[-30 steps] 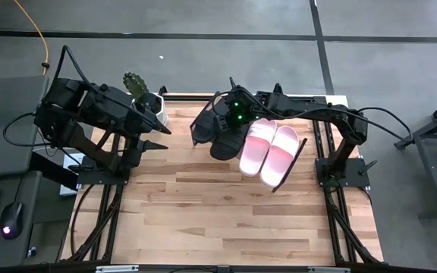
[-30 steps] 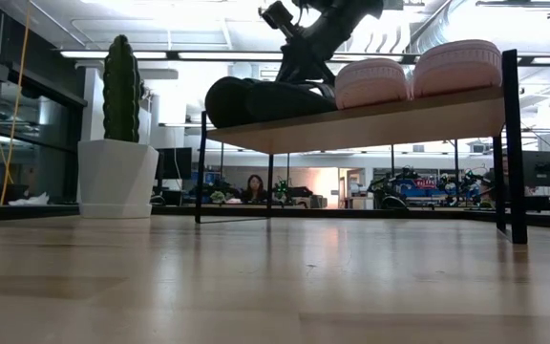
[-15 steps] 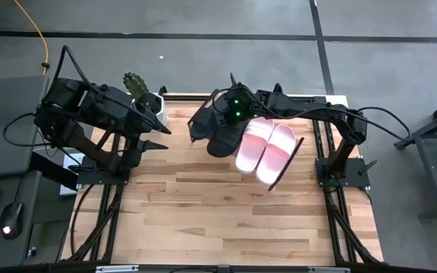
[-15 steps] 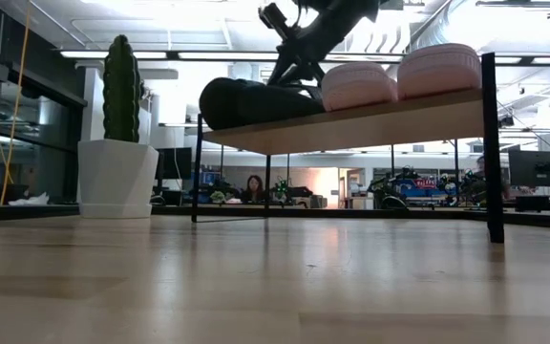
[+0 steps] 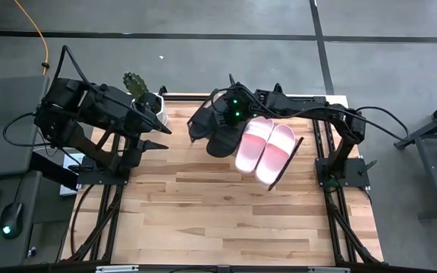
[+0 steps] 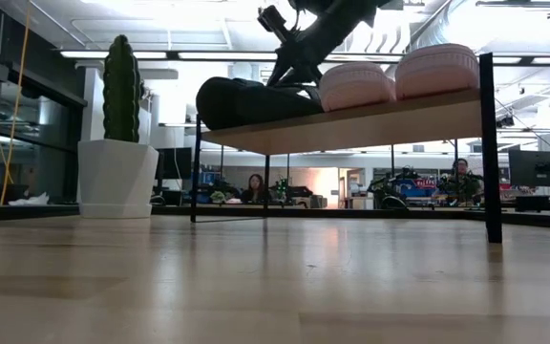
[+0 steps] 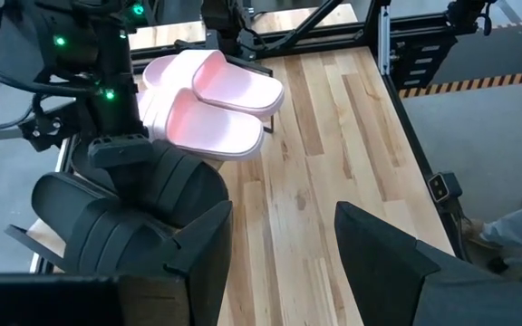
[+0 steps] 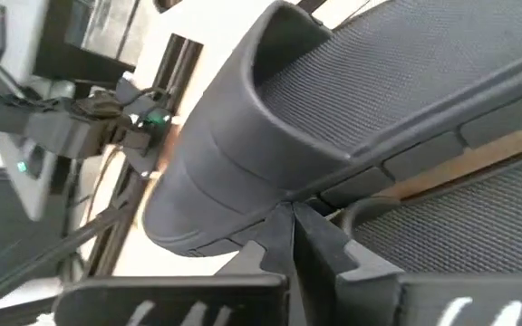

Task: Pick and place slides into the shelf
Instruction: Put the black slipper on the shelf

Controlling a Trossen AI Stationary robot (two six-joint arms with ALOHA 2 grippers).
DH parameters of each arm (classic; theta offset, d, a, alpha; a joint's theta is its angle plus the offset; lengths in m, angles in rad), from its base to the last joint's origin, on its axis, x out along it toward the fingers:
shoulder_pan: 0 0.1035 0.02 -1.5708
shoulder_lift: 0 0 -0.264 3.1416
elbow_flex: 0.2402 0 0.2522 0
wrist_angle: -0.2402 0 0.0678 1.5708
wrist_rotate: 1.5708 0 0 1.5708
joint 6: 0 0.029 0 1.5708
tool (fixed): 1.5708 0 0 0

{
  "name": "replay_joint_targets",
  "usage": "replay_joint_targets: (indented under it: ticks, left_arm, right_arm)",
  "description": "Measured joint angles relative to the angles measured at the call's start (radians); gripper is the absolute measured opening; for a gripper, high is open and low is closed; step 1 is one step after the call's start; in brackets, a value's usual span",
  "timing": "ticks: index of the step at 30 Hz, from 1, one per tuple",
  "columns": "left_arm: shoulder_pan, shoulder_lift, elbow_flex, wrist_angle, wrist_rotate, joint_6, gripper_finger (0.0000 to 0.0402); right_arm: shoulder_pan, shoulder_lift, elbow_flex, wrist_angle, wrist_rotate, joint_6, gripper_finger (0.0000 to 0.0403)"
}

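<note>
While four slides sit on the shelf [image 5: 293, 161] in the upper middle of the high view, we count two black slides [image 5: 220, 136] toward the frame's left and two pink slides [image 5: 268, 149] just beside them on the right, the pairs touching one another. We see the shelf as a slanted light-wood board on a thin black wire frame, and in the low view it stands raised above the wooden tabletop [image 6: 275, 287], with the two black slides [image 6: 246, 100] at its left end and the two pink slides [image 6: 399, 78] at its right. Our right gripper [image 5: 217, 123] reaches in from the frame's right and rests at the black pair; in the right wrist view its two dark fingers [image 8: 284, 249] are pressed together, their tips meeting at the edge of a black slide [image 8: 270, 136], and we cannot tell whether anything is pinched between them. Our left gripper [image 5: 160, 136] waits at the left of the high view, well apart from the shelf, with its fingers [image 7: 383, 249] spread and holding nothing. From the left wrist view we see both black slides [image 7: 139, 204] and both pink slides [image 7: 211, 104] lying side by side. One cactus in a white pot [image 5: 144, 95] stands near the table's upper left corner. In the low view we see two people [image 6: 254, 186] seated far off in the room behind.
</note>
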Motion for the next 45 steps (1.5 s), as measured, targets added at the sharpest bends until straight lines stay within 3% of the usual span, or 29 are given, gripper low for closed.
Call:
replay_joint_targets:
  ticks: [11, 20, 35, 45]
  left_arm:
    - [0.000, 0.000, 0.000, 0.002, 0.003, -0.001, 0.0184]
    - [0.000, 0.000, 0.000, 0.002, 0.003, -0.001, 0.0184]
    - [0.000, 0.001, 0.000, 0.003, 0.004, 0.000, 0.0184]
    - [0.000, 0.001, 0.000, 0.005, 0.004, 0.000, 0.0184]
  right_arm:
    - [-0.006, -0.011, 0.016, 0.042, -0.050, 0.018, 0.0000]
    - [-0.015, -0.011, 0.016, 0.186, -0.042, 0.028, 0.0000]
    - [-0.035, 0.051, 0.017, 0.049, -0.048, 0.002, 0.0000]
    - [-0.034, 0.052, 0.015, 0.091, -0.039, -0.002, 0.0000]
